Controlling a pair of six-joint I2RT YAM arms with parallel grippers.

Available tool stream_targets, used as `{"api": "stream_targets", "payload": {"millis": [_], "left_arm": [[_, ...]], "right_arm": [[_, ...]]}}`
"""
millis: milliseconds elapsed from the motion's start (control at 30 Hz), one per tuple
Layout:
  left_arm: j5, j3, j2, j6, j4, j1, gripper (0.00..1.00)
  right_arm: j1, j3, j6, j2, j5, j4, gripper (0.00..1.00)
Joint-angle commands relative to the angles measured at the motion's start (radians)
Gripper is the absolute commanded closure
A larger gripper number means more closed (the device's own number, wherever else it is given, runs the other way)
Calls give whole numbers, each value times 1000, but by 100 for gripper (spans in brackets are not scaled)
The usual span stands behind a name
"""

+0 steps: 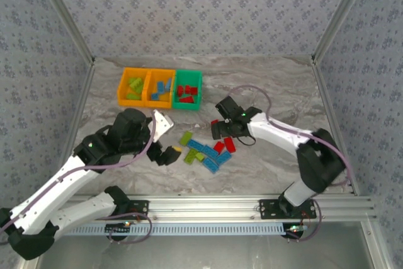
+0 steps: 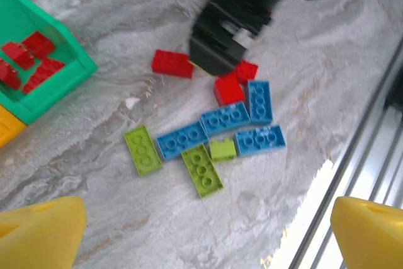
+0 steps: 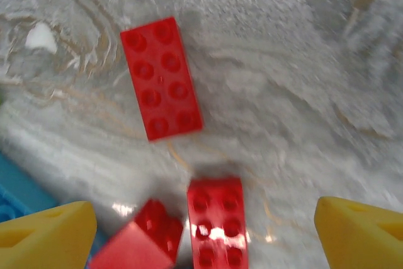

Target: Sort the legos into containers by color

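Note:
Loose legos (image 1: pixel 204 149) in red, light blue and lime green lie in a cluster at the table's middle. The containers stand at the back left: an orange bin (image 1: pixel 123 84) with green bricks, an orange bin (image 1: pixel 164 103) with blue bricks, a green bin (image 1: pixel 189 72) with red bricks. My left gripper (image 1: pixel 169 154) hovers left of the cluster, open and empty (image 2: pixel 204 244). My right gripper (image 1: pixel 220 131) is low over the red bricks, open. In the right wrist view one red brick (image 3: pixel 216 222) lies on the table between its spread fingertips (image 3: pixel 201 237), untouched.
Lime bricks (image 2: pixel 202 169) and blue bricks (image 2: pixel 225 118) lie just ahead of the left fingers. Another red brick (image 3: pixel 161 86) lies farther on, and a tilted one (image 3: pixel 148 234) beside the left finger. The aluminium frame rail (image 1: pixel 208 206) runs along the near edge.

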Motion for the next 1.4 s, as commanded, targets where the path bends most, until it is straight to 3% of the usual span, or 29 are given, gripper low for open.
{"api": "stream_targets", "payload": {"millis": [0,100,333,500,667,800,967,1133,1367], "left_arm": [[61,-30,-38,67,-1,-5,1],[67,-49,-45,59,24,-4,1],[64,-76,-48,57,42,-5,1],[71,-99,-79,64,81,-5,1],[7,-123,-142,56,140,-3,1],[-109,-150,-191,14,176,3,1],[-318,-160,-197,-30,160,4,1],[-450,-172,-167,-40,134,13,1],[-477,-183,-136,-38,127,46,1]], "right_arm": [[-7,81,-51,118,11,47,12],[-9,149,-61,225,2,47,25],[-16,170,-65,284,-18,65,68],[1,180,-61,178,29,-2,76],[62,223,-96,22,81,-21,76],[75,279,-106,15,65,49,72],[45,493,-123,216,83,57,73],[23,769,-142,478,51,7,72],[14,1135,-164,723,17,-149,46]]}}
